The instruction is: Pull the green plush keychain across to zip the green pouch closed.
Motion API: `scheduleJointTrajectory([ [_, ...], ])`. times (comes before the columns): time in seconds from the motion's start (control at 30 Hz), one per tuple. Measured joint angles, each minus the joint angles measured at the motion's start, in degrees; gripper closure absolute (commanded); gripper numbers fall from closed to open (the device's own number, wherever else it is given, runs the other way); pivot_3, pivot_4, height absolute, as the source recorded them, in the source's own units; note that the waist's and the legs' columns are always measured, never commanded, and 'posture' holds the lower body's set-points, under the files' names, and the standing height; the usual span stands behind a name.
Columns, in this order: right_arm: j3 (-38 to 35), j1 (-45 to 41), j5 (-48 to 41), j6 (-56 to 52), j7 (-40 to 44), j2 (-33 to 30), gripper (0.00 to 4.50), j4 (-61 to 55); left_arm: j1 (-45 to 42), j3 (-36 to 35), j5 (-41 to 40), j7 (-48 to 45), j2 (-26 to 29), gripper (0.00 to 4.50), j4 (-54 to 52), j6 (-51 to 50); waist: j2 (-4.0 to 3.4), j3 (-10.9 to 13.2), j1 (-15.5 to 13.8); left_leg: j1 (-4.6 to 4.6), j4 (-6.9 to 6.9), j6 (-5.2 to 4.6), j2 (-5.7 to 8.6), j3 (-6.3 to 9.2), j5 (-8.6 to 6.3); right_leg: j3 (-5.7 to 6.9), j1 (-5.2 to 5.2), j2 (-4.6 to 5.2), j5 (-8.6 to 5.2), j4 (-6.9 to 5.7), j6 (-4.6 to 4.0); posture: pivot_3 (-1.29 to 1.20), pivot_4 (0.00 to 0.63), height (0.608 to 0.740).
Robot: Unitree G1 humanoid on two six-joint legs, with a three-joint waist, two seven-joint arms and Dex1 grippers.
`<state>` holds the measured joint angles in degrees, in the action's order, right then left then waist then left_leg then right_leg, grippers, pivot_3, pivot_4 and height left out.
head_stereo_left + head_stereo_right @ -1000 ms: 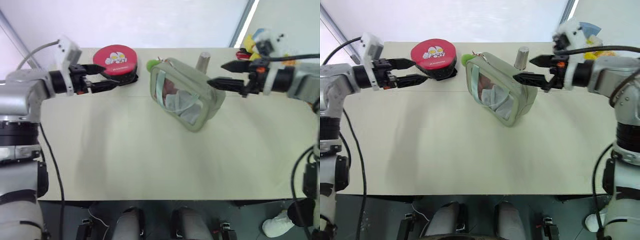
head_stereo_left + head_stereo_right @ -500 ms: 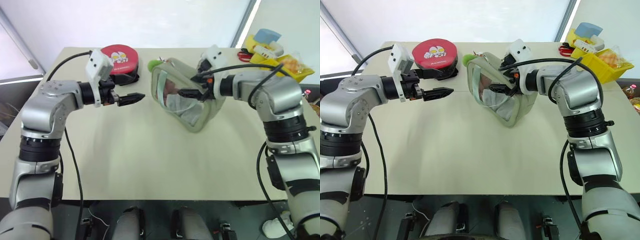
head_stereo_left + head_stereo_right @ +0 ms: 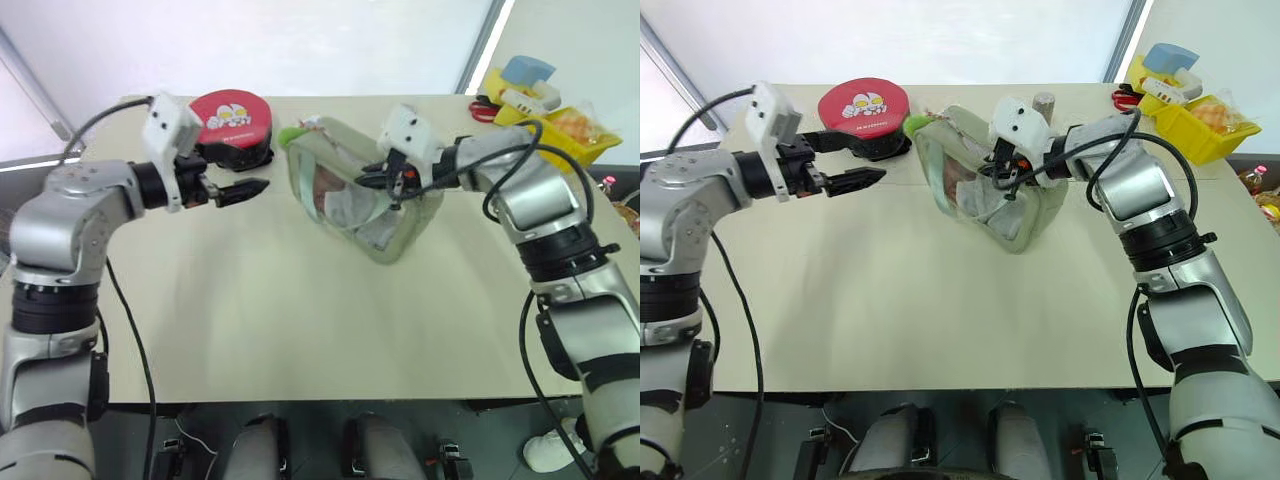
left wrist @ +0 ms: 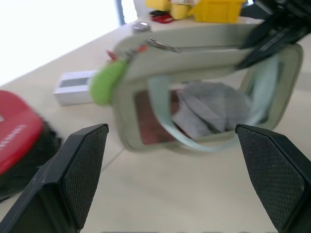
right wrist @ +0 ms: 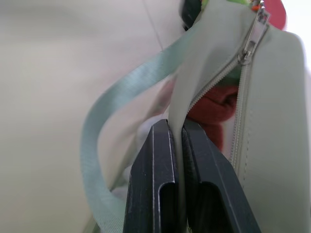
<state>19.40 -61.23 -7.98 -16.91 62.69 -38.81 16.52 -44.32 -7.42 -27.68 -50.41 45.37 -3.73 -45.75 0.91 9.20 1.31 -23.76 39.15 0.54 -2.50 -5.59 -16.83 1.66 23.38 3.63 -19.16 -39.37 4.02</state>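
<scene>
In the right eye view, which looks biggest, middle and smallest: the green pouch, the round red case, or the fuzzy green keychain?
1. The green pouch looks biggest.
2. The round red case is in the middle, though it sits farther back, so it may seem a bit smaller than it is.
3. The fuzzy green keychain looks smallest.

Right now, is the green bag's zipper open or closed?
Open. On the green pouch the zipper teeth are parted, with something red showing through the gap. The right gripper pinches one edge, and the green plush keychain sits at the end.

Left arm: I have it bent, left gripper (image 3: 262, 187) level, jaws wide apart.
Right arm: reaching inward, right gripper (image 5: 177, 141) pinched onto the green pouch (image 3: 400, 228) edge.
</scene>
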Motion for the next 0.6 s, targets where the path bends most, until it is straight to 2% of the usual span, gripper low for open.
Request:
scheduleJointTrajectory([
  [0.13, -0.4, 0.0, 0.4, 9.6, 4.8, 0.6, 4.48, 4.1, 0.0, -1.5, -0.1, -0.7, 3.0, 0.00, 2.6, 0.2, 0.00, 0.0, -0.1, 0.00, 0.02, 0.01, 0.00, 0.00, 0.01, 0.01, -0.03, 0.01, 0.00, 0.00, 0.00, 0.00, 0.150, 0.740],
  [0.27, -1.2, 0.0, 0.7, 15.7, 8.1, 2.5, 4.48, 7.2, 0.0, -1.6, -0.4, -1.2, 3.5, 0.00, 3.7, 0.0, 0.01, 0.0, -0.2, 0.01, 0.03, 0.01, 0.01, 0.01, 0.01, 0.02, -0.05, 0.02, 0.00, 0.00, 0.00, 0.00, 0.150, 0.740],
  [0.47, -2.4, 0.4, 0.9, 17.3, 9.7, 5.6, 4.48, 7.6, 2.3, -2.3, -1.7, -0.7, 3.5, 0.00, 0.9, -0.7, 0.01, 0.0, 0.5, 0.05, 0.03, 0.07, -0.03, 0.02, 0.04, 0.02, -0.05, 0.02, 0.00, -0.10, 0.00, 0.00, 0.150, 0.740],
  [0.6, -3.3, -2.5, 1.0, 16.8, 10.9, 6.0, 4.48, 10.9, 3.1, -2.5, -2.2, -0.3, 3.5, 0.00, 0.6, -1.3, 0.01, 0.0, 1.0, 0.06, 0.02, 0.08, -0.01, 0.02, 0.05, 0.02, -0.04, 0.03, 0.00, -0.10, 0.00, 0.00, 0.150, 0.740],
])
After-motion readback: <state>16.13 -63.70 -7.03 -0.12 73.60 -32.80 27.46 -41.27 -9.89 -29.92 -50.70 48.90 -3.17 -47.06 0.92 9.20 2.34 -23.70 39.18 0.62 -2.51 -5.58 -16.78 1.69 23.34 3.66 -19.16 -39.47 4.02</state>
